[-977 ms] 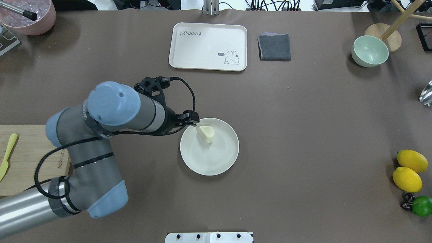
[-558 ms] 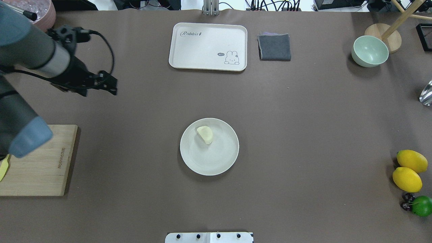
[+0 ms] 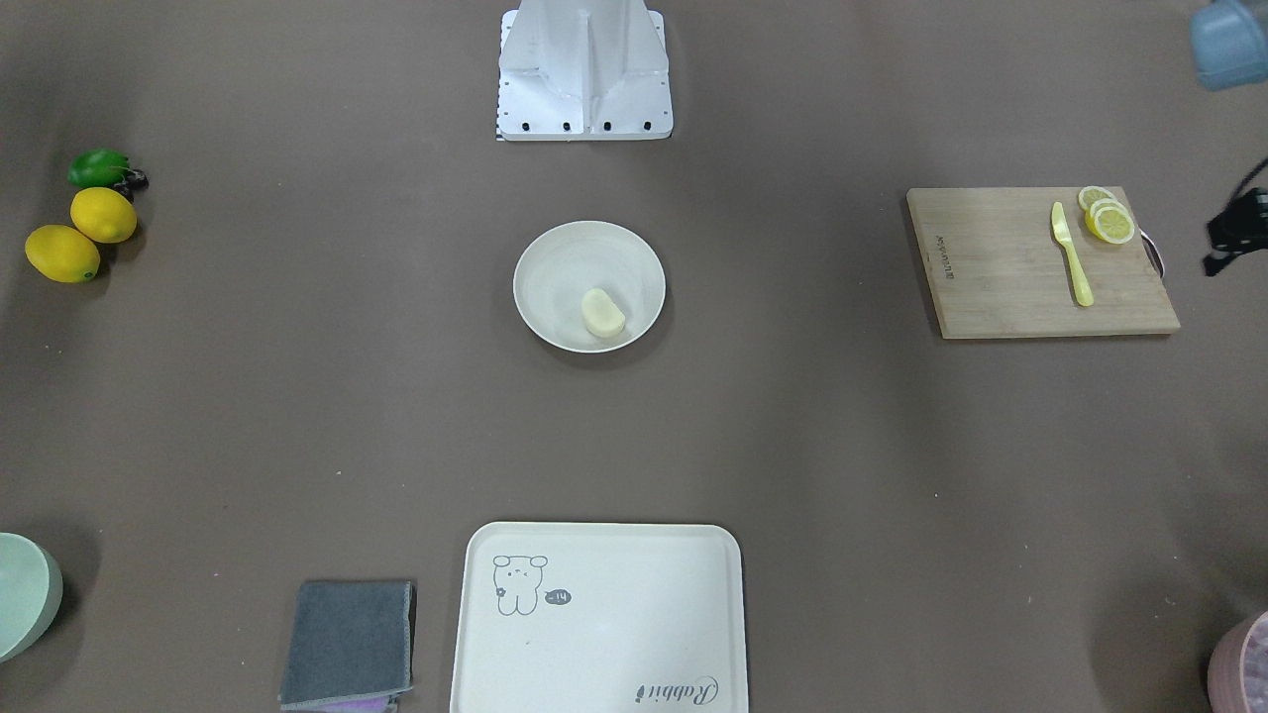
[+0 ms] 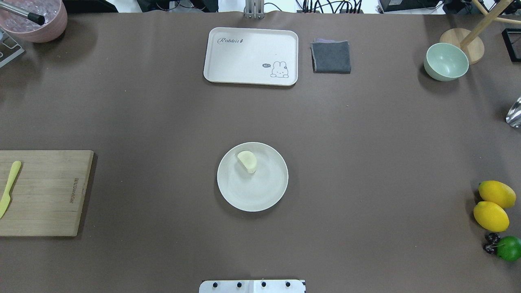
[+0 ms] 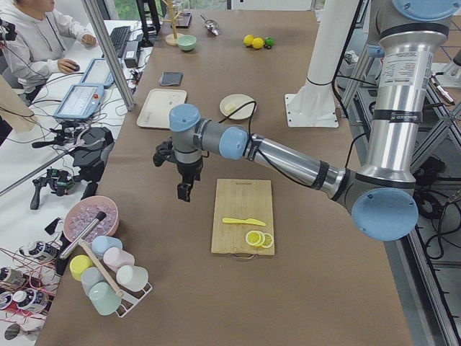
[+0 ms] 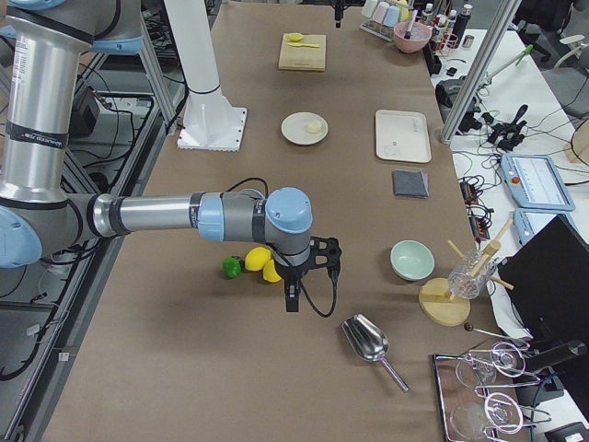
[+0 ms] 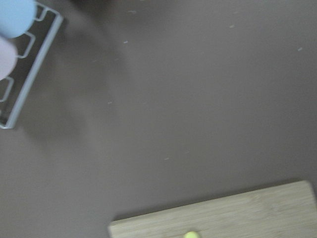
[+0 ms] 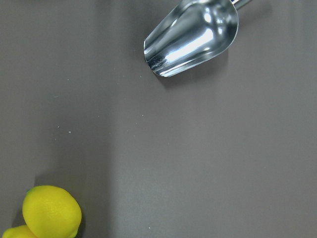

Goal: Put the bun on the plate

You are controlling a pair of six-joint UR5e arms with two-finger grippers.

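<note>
Brown matting covers the whole table (image 4: pixel 366 142).

Item 1, task objects. The bun (image 4: pixel 248 161) lies on the plate (image 4: pixel 252 195). It sits off-centre, close inside the rim, in the part of the plate nearest the cream tray (image 4: pixel 244 53). The plate stands mid-table. Both of my grippers are well apart from it.

Item 2, left side. My left gripper (image 5: pixel 184 192) hangs fingers-down over bare matting near the wooden cutting board (image 4: pixel 44 191), off its edge. The front-facing camera catches only a black sliver of it at the frame edge. I cannot tell how wide its jaws stand. My left wrist camera, blurred, shows matting with the board's edge along the bottom. A yellow knife (image 4: pixel 10 187) and lemon slices (image 3: pixel 1109 220) lie on the board.

Item 3, right side. My right gripper (image 6: pixel 291 299) hangs fingers-down close to two lemons (image 4: pixel 496 194) and a lime (image 4: pixel 508 248). It shows only in the side view, so I cannot tell its jaw width. My right wrist camera shows a metal scoop (image 8: pixel 190 37) lying on the matting.

Item 4, other contents. A folded grey cloth (image 4: pixel 331 57) lies just beside the tray. A pale green bowl (image 4: pixel 445 61) stands further along the same side.
</note>
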